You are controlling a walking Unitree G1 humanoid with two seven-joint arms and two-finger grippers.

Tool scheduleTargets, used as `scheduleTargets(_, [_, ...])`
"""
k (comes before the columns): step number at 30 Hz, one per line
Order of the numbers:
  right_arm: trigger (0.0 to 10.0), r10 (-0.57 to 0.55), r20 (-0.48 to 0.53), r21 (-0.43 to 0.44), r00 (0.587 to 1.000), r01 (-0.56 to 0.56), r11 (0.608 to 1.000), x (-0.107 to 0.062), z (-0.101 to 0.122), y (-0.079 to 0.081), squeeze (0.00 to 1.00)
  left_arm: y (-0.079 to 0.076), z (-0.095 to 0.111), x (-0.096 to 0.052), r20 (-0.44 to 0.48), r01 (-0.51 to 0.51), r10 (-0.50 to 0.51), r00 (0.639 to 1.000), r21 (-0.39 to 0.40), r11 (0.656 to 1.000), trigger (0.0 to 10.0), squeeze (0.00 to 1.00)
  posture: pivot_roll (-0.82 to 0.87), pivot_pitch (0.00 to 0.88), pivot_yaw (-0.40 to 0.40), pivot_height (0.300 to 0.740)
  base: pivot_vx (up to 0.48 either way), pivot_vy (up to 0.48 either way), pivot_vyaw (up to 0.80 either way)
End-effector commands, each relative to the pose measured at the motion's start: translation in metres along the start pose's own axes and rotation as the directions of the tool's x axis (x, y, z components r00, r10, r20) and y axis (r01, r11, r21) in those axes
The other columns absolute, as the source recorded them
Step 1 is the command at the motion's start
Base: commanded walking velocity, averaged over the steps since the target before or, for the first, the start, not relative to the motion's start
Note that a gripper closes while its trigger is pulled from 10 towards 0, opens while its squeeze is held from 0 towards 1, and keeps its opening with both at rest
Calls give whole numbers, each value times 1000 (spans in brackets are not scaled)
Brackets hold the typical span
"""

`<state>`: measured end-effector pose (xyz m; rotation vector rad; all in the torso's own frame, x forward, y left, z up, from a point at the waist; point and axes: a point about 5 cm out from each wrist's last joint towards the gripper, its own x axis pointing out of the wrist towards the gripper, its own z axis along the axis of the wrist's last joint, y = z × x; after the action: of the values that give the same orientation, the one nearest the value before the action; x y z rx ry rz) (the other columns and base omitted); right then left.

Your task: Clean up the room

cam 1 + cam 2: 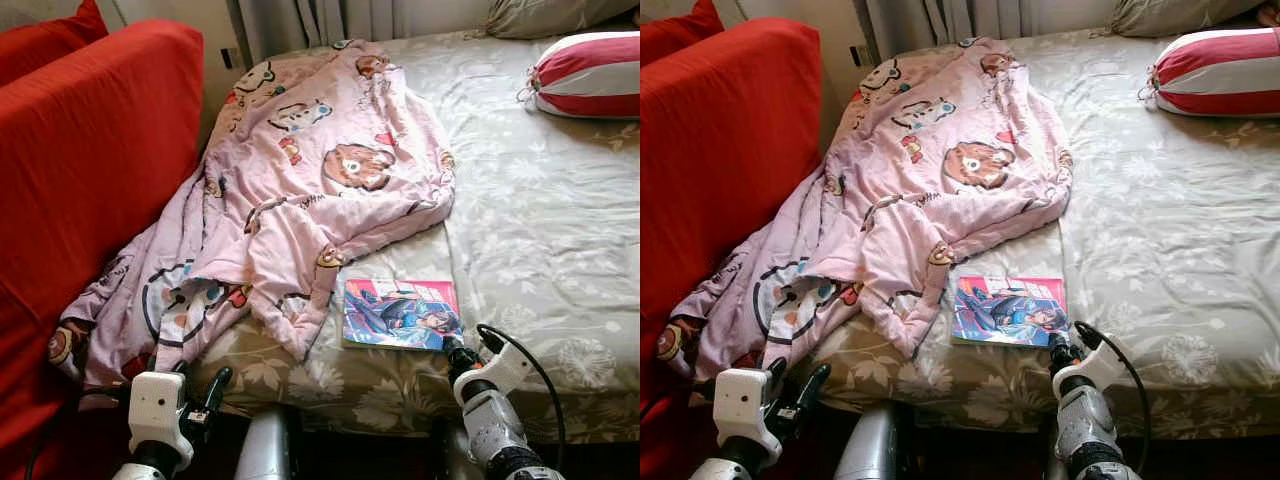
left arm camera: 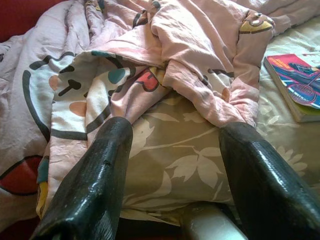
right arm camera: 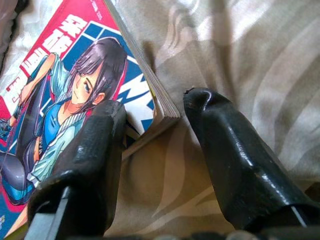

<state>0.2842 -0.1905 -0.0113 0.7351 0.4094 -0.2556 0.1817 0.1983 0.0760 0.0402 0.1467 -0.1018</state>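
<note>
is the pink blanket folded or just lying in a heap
In a heap, not folded. The pink blanket lies crumpled across the bed, one end spilling off the edge toward the red sofa.

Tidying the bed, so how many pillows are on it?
2: a striped pillow at the bed's far right, a grey pillow behind it at the head. The blanket may hide more.

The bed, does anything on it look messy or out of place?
Yes. The pink blanket lies crumpled, its end trailing off the bed against the red sofa, and a comic book lies loose by the right gripper.
</note>
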Motion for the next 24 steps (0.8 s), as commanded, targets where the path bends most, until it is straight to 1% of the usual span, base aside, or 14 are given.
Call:
scheduleTargets(1, [10000,-15,-83,53,996,19,998,-5,-19,-4,0,8,0,-4,-19,-20,20,1000,16,1000,10000,0,217,131,140,570,0,0,0])
scheduleTargets(5, [10000,-7,-101,83,995,15,996,-5,-22,-3,0,7,0,-4,-19,-17,18,1000,22,1000,10000,0,220,131,135,570,0,0,0])
scheduleTargets(7, [10000,16,-117,106,993,-3,994,-5,-24,-2,0,7,1,-3,-20,-19,20,1000,23,1000,10000,0,223,131,133,570,0,0,0])
scheduleTargets(14, [10000,106,-155,113,982,-89,990,-4,-30,11,0,9,2,0,-16,-24,25,1000,30,999,10000,0,225,131,130,570,0,0,0])
scheduleTargets(18, [10000,102,-161,122,982,-83,989,-3,-30,12,0,10,1,0,-15,-28,28,999,32,999,10000,0,226,126,129,570,0,0,0])
scheduleTargets(22, [10000,104,-163,157,981,-79,984,-4,-31,12,0,9,2,1,-15,-26,27,1000,35,999,10000,0,226,126,128,570,0,0,0])
scheduleTargets(24, [10000,112,-166,153,980,-87,984,-4,-32,12,0,9,2,1,-14,-26,27,1000,37,999,10000,0,225,123,127,570,0,0,0])
